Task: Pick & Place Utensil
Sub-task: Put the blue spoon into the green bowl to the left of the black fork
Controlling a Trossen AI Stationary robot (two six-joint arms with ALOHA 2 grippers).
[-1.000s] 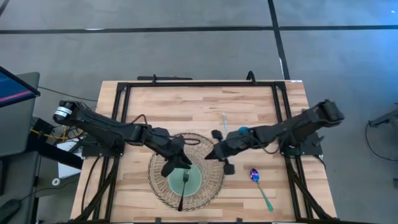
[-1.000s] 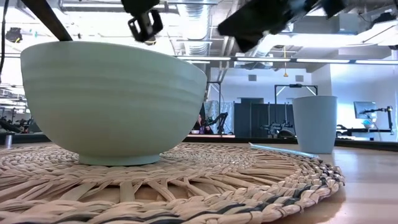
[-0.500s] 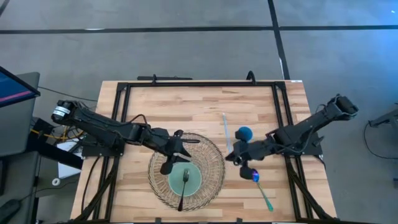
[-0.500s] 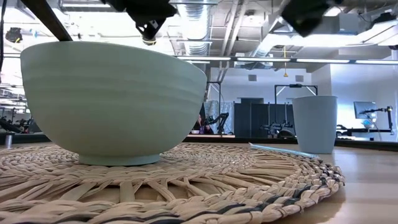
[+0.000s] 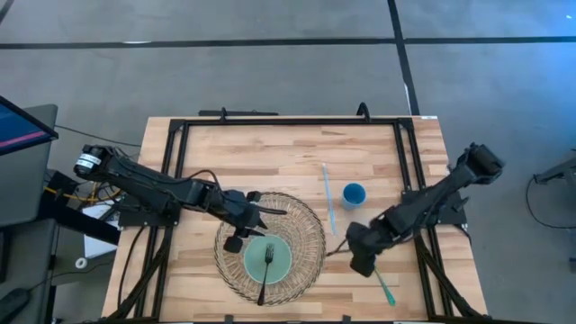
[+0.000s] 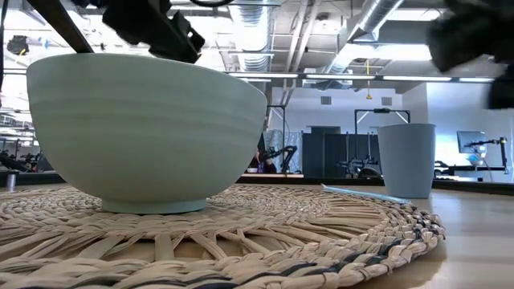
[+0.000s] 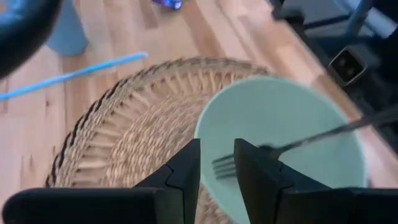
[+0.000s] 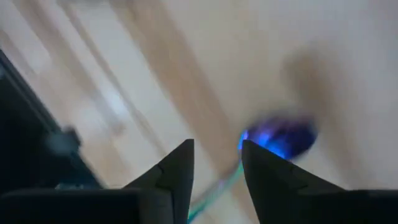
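Observation:
A fork (image 5: 265, 272) lies with its tines in the pale green bowl (image 5: 281, 261) and its handle over the bowl's near rim. The bowl stands on a round woven mat (image 5: 301, 225). My left gripper (image 5: 236, 232) hovers over the mat just left of the bowl. In the left wrist view its fingers (image 7: 217, 163) stand a little apart with nothing between them, above the fork's tines (image 7: 225, 167). My right gripper (image 5: 360, 258) is open low over the spoon, whose green handle (image 5: 386, 290) shows beyond it. The spoon's blue bowl (image 8: 281, 138) lies beside one finger.
A blue cup (image 5: 354, 193) stands right of the mat, with a pale blue straw (image 5: 326, 193) lying between them. A black frame (image 5: 288, 120) runs around the wooden table. Bare wood lies at the far side of the table.
My right gripper has swung from the mat's right edge toward the table's near right and gone down over the spoon. My left gripper has drawn back a little from above the bowl toward the table's left. The fork stays in the bowl.

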